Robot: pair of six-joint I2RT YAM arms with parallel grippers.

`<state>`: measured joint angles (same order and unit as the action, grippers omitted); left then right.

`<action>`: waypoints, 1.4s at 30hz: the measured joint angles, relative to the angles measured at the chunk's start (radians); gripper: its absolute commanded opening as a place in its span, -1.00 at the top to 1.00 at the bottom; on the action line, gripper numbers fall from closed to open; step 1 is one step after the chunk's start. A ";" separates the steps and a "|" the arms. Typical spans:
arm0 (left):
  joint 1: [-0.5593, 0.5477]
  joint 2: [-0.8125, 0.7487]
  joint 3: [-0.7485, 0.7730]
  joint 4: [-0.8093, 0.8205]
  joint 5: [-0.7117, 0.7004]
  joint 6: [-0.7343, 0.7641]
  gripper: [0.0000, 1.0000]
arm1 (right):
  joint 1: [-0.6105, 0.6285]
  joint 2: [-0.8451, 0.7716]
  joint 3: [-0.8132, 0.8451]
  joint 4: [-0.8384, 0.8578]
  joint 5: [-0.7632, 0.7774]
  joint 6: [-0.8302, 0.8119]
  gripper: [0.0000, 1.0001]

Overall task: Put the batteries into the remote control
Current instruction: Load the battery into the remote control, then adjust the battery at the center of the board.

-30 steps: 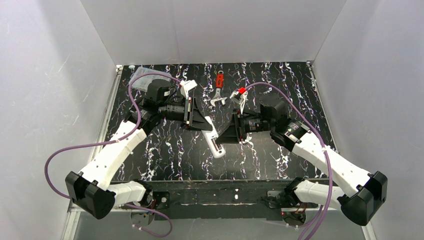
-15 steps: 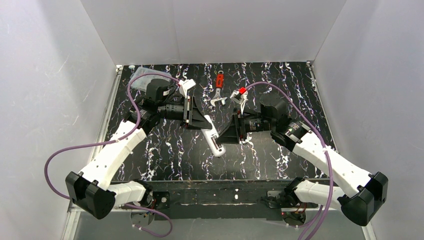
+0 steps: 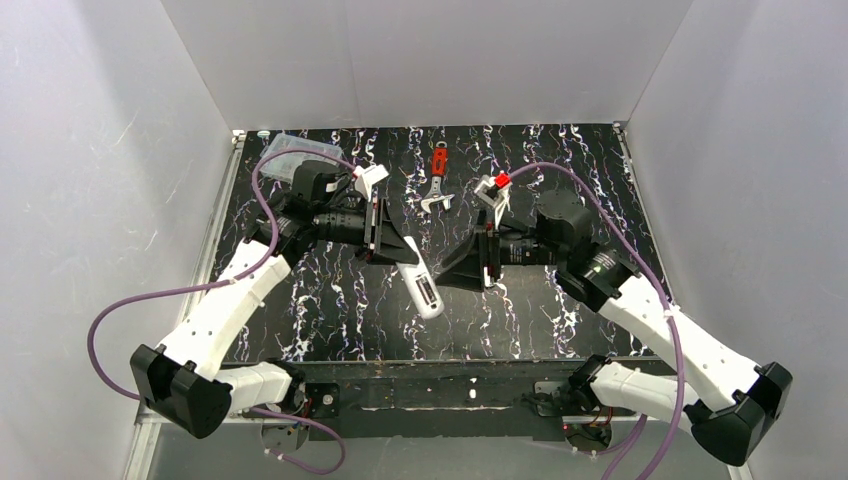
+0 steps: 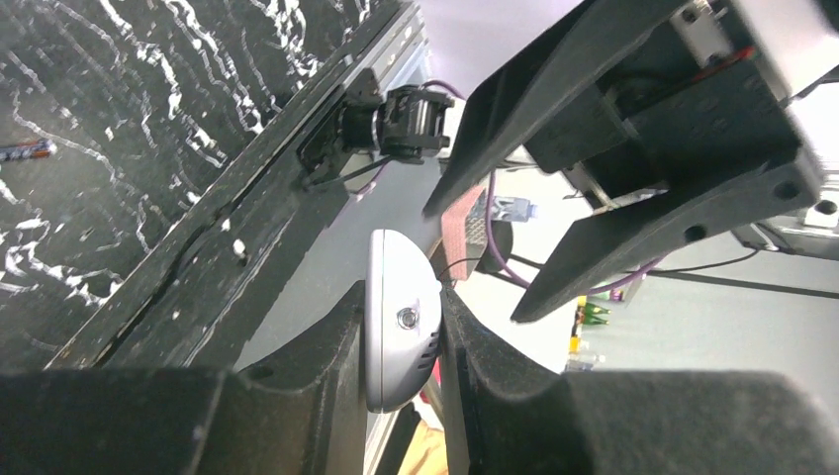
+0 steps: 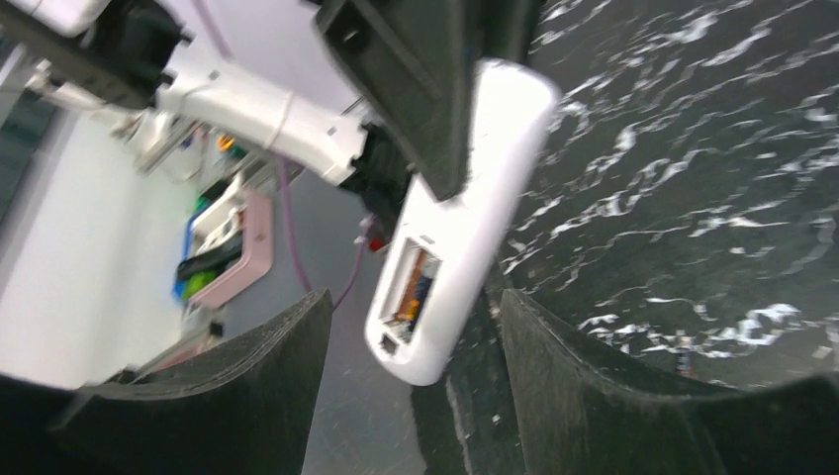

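We see the white remote [image 3: 421, 286] held up near the middle, slanting, its free end toward 5 o'clock. Its back slot [image 5: 412, 287] is open. One small dark battery [image 4: 28, 150] lies flat, well apart from it.

Bright and even from overhead in the top view, with only soft shadows on the glossy black white-veined tabletop [image 3: 330, 320] and plain white enclosure walls [image 3: 100, 150]. Blurred throughout the right wrist view, washing out the small white slim plastic remote control [image 5: 465, 198]. Underexposed, out of focus on the dark left gripper fingers [image 4: 297, 396].

Remote control [image 5: 465, 208] — glossy white plastic.
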<state>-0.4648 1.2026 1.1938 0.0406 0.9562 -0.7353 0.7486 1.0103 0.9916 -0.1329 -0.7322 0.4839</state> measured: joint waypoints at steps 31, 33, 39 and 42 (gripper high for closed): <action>0.038 -0.182 -0.029 -0.095 -0.238 0.111 1.00 | -0.004 0.160 -0.220 -0.303 0.681 -0.016 -0.24; 0.039 -0.182 -0.033 -0.089 -0.246 0.107 1.00 | 0.058 0.209 -0.220 -0.283 0.695 -0.037 -0.27; 0.044 -0.181 -0.040 -0.087 -0.263 0.103 1.00 | 0.196 0.338 -0.216 -0.191 0.737 -0.133 -0.29; 0.045 -0.182 -0.040 -0.093 -0.270 0.105 1.00 | 0.202 0.389 -0.217 -0.107 0.743 -0.187 -0.29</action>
<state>-0.4198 1.0203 1.1538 -0.0525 0.6865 -0.6308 0.9504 1.3994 0.7742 -0.2398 0.0113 0.2974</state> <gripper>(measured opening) 0.237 0.643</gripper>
